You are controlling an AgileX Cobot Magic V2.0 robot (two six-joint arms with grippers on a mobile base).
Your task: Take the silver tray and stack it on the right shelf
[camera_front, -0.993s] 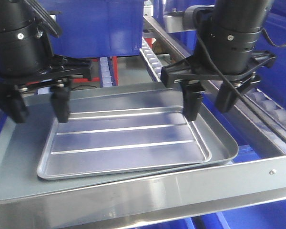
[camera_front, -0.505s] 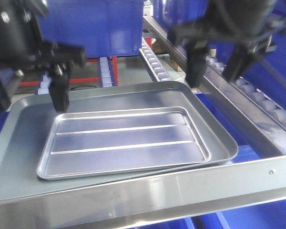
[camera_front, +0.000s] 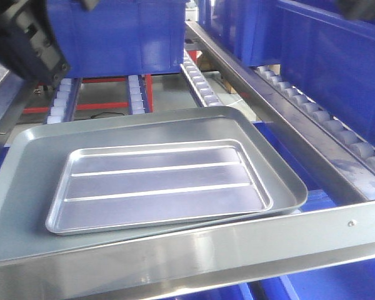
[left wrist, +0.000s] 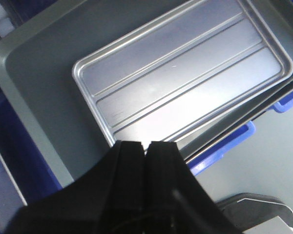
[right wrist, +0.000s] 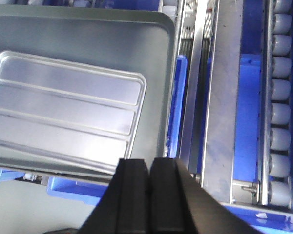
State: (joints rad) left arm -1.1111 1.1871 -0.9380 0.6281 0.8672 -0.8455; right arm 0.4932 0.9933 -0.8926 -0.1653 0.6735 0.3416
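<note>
Lying inside grey tray (camera_front: pixel 25 181): shiny silver tray (camera_front: pixel 159 184), two ribs, rounded corners.

1. The steel rack in front of me carried a dull grey tray (camera_front: pixel 26 184), which lay flat just behind the flat front bar (camera_front: pixel 237 240).
2. The silver tray (camera_front: pixel 162 181) lay inside the grey one with its ribs up. It sat slightly askew, nearer the right rim than the left.
3. Rails of white rollers (camera_front: pixel 136 94) sloped up behind the trays toward a blue bin (camera_front: pixel 125 37).
4. On my right, the right shelf (camera_front: pixel 337 134) ran alongside, and its roller rail rose toward the back.
</note>
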